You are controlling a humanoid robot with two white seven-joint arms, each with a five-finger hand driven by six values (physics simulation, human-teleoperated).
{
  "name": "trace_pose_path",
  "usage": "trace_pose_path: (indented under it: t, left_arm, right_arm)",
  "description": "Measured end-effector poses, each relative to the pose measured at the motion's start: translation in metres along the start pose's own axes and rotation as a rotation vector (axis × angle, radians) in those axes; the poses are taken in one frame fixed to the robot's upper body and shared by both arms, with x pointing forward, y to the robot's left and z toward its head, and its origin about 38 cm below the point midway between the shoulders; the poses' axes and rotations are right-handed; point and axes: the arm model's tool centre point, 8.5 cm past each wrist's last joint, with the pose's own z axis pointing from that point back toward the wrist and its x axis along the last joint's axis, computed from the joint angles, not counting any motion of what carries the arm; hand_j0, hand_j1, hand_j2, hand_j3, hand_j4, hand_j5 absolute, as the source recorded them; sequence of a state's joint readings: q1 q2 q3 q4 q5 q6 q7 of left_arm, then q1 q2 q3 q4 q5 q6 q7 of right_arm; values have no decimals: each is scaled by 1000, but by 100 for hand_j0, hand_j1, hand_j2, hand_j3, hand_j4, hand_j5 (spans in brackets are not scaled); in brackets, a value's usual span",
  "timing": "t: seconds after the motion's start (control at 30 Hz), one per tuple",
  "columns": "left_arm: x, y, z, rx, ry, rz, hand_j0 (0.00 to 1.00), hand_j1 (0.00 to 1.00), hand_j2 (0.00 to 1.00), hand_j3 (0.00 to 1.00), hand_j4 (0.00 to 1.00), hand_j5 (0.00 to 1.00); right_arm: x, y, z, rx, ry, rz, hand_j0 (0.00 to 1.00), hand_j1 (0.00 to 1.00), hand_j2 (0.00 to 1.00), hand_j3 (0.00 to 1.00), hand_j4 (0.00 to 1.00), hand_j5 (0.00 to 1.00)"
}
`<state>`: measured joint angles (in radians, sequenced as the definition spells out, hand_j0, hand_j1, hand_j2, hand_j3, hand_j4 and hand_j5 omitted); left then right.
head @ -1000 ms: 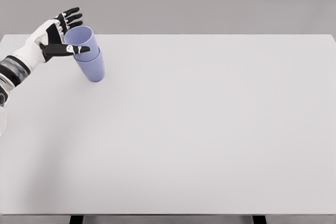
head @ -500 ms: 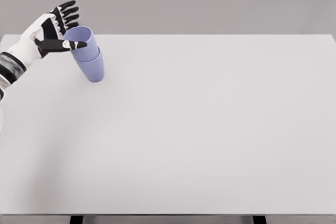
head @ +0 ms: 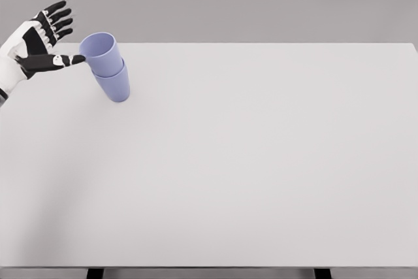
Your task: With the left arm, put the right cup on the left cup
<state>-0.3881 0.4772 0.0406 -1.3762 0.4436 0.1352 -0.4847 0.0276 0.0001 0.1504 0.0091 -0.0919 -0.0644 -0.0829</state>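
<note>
While nothing lies on its near half, the scene reads as follows, near to far:

Bench: a pale, plain surface that fills most of the head view; its near edge runs along the bottom of the picture and its far edge lies straight across the upper part.

Lower cup: a lilac cup standing on the bench toward 10 o'clock from the middle of the picture, close to the far edge and well over to the left side. Only its lower body shows below the cup nested in it.

Upper cup: a second lilac cup seated inside the lower one, so that the two make a stack. It leans toward 11 o'clock, with its open mouth tipped up and to the left, and its rim stands clear above the rim of the lower cup.

Left hand: at about 9 o'clock from the stack, past the bench's left corner. The fingers are spread wide and point toward 1 o'clock; they hold nothing.

Thumb: stretched out toward 3 o'clock, its tip at the left wall of the upper cup. Whether the tip touches the wall or stops just short cannot be told.

Left arm: white, entering at the left edge of the picture.
</note>
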Motion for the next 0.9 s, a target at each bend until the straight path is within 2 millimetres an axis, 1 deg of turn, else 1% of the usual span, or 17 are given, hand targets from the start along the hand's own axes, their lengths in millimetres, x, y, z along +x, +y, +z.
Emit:
trace_pose_path:
  t: [0.13,0.17,0.2,0.23,0.3,0.33,0.37,0.4,0.47,0.6,0.67,0.73,0.83,0.9]
  left_arm:
    - [0,5,26,35,-17,-5,100,100,100,100,100,100]
    - [4,7,32,44,-31,-10,100,100,100,100,100,100]
    - [-2,6,43,53,-20,-10,100,100,100,100,100,100]
    - [0,6,50,61,-27,-15,100,100,100,100,100,100]
    - [-5,4,69,73,-23,-26,100,100,100,100,100,100]
    - [-2,3,74,76,-42,-40,100,100,100,100,100,100]
    - [-8,0,86,77,-35,-48,100,100,100,100,100,100]
    - [-6,-2,91,76,-51,-62,100,100,100,100,100,100]
    - [-16,-12,109,67,-43,-80,100,100,100,100,100,100]
    - [-21,-34,133,25,-77,-173,100,100,100,100,100,100]
    - [-17,-43,138,4,-125,-253,100,100,100,100,100,100]
    - [-12,-50,136,-18,-168,-318,100,100,100,100,100,100]
    - [-11,-60,134,-43,-191,-351,100,100,100,100,100,100]
    - [-14,-63,132,-45,-177,-341,100,100,100,100,100,100]
  right_arm:
    - [0,0,0,0,0,0,100,100,100,100,100,100]
    - [0,0,0,0,0,0,100,100,100,100,100,100]
    - [0,0,0,0,0,0,100,100,100,100,100,100]
    - [0,0,0,0,0,0,100,100,100,100,100,100]
    - [0,0,0,0,0,0,100,100,100,100,100,100]
    - [0,0,0,0,0,0,100,100,100,100,100,100]
    - [0,0,0,0,0,0,100,100,100,100,100,100]
    - [0,0,0,0,0,0,100,100,100,100,100,100]
    - [0,0,0,0,0,0,100,100,100,100,100,100]
    - [0,0,0,0,0,0,100,100,100,100,100,100]
    - [0,0,0,0,0,0,100,100,100,100,100,100]
    - [0,0,0,0,0,0,100,100,100,100,100,100]
    - [0,0,0,0,0,0,100,100,100,100,100,100]
    - [0,0,0,0,0,0,100,100,100,100,100,100]
